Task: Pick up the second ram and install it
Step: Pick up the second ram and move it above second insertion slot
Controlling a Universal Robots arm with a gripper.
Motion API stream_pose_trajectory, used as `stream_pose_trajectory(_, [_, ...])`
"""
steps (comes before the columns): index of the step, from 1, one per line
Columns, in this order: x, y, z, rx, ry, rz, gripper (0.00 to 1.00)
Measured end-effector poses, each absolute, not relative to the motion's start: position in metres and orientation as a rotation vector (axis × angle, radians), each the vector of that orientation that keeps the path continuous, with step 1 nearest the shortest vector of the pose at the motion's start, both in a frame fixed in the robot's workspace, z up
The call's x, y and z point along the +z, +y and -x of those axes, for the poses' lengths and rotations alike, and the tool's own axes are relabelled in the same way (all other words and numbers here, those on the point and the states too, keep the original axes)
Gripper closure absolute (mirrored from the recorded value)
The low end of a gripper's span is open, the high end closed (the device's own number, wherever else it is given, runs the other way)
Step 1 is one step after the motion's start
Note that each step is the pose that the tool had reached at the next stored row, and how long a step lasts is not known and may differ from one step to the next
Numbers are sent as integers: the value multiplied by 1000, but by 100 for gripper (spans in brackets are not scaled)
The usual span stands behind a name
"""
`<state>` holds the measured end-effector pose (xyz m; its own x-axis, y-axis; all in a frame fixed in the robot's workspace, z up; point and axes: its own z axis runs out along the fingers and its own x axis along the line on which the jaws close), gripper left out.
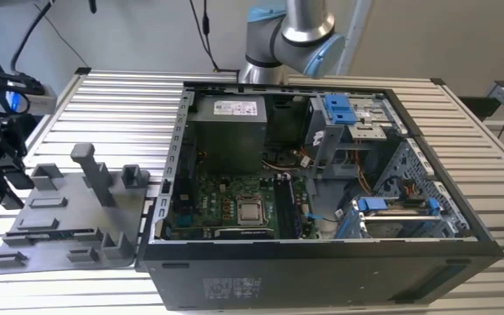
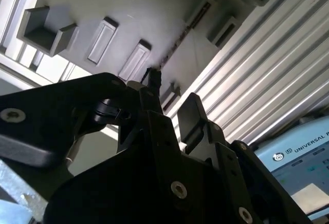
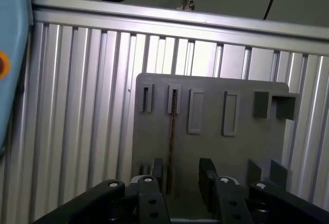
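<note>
Exterior view: one open case (image 1: pixel 322 275), one gray tray (image 1: pixel 60 216) beside it, and the gripper (image 1: pixel 7 187) at the tray's end.

First wrist view: one ram (image 3: pixel 172 131) stands edgewise in a tray slot between two spread fingers (image 3: pixel 206 175), unclamped.

Second wrist view: the ram (image 2: pixel 180 39) appears edge-on.

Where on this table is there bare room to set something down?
Bare ribbed table lies beyond the gray tray, beside the computer case. Another strip flanks the case on the exterior view's right. Crowded: the tray's posts, where the open end effector hovers over the ram stick, and inside the case.
</note>
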<state>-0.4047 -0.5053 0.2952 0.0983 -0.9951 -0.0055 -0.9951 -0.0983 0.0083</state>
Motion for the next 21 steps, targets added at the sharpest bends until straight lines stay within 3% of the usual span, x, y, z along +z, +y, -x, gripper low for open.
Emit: stream_pose_trajectory(21, [257,-508,405,-15,-2107,-2327,58])
